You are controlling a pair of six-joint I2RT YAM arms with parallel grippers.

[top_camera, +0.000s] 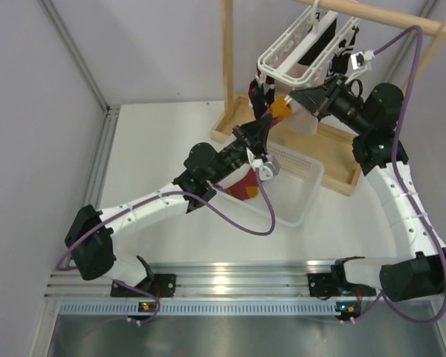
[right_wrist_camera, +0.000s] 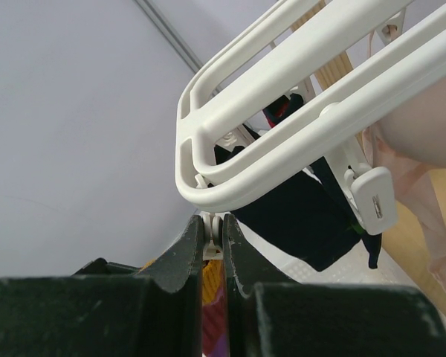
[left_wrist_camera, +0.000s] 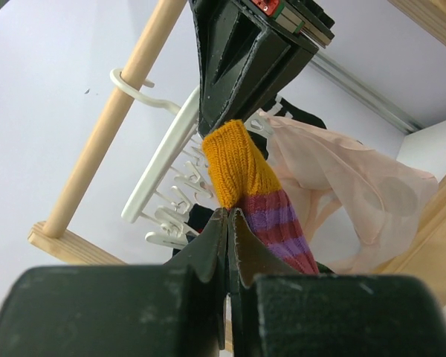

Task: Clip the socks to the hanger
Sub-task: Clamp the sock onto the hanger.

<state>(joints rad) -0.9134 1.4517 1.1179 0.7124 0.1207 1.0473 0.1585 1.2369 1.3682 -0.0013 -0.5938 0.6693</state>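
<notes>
My left gripper (left_wrist_camera: 230, 217) is shut on a maroon-purple striped sock (left_wrist_camera: 279, 216) just below its orange toe (left_wrist_camera: 234, 165). It holds the toe up under the white hanger (top_camera: 297, 52), and the rest of the sock (top_camera: 245, 186) hangs down. My right gripper (right_wrist_camera: 212, 230) is shut on a white peg (right_wrist_camera: 216, 236) at the hanger's (right_wrist_camera: 282, 111) near corner, with the orange toe (right_wrist_camera: 210, 277) directly below its jaws. In the left wrist view the right gripper (left_wrist_camera: 223, 123) meets the toe's tip. Dark navy socks (right_wrist_camera: 305, 208) hang clipped on the hanger.
The hanger's hook sits on the wooden rack's rod (left_wrist_camera: 111, 119). A pale pink sheer garment (left_wrist_camera: 342, 193) hangs beside the sock. A white slotted basket (top_camera: 301, 186) stands on the table below, by the rack's wooden base (top_camera: 334, 163).
</notes>
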